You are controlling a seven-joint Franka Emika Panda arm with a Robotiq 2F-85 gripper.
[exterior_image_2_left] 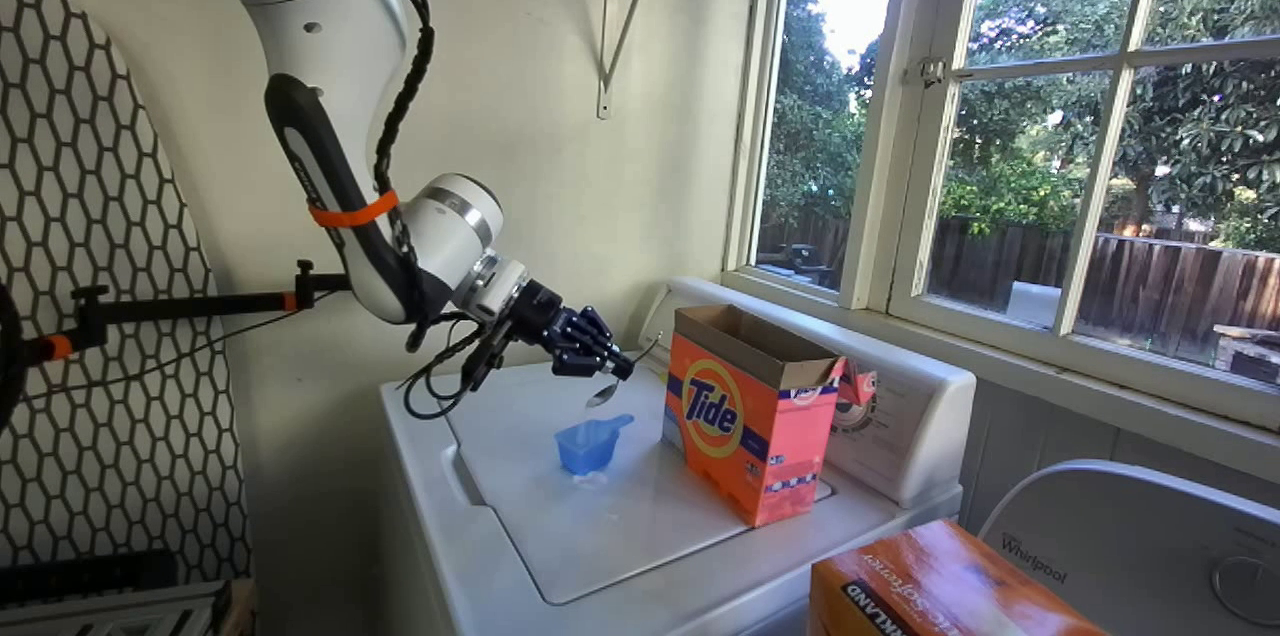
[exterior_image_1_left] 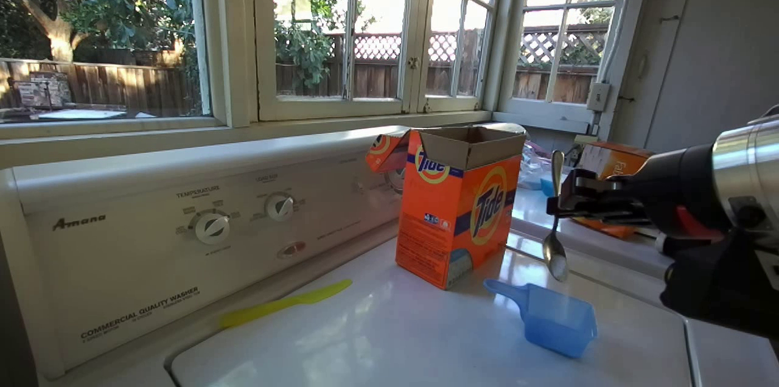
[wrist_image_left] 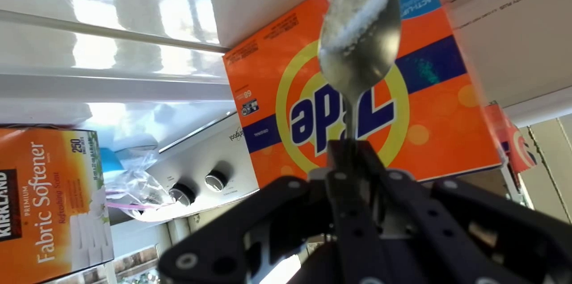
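Note:
My gripper is shut on the handle of a metal spoon. The spoon hangs bowl down above the washer lid, and its handle end sticks up past the fingers. In the wrist view white powder lies in the spoon bowl. A blue scoop sits on the lid below the spoon; in an exterior view it also shows below the gripper. An orange Tide box with its top open stands upright beside the spoon, apart from it. The inside of the box and of the scoop is mostly hidden.
A yellow-green plastic knife lies near the washer's control panel. An orange fabric softener box and a clear plastic bag rest on the neighbouring Whirlpool machine. Windows stand behind the panel.

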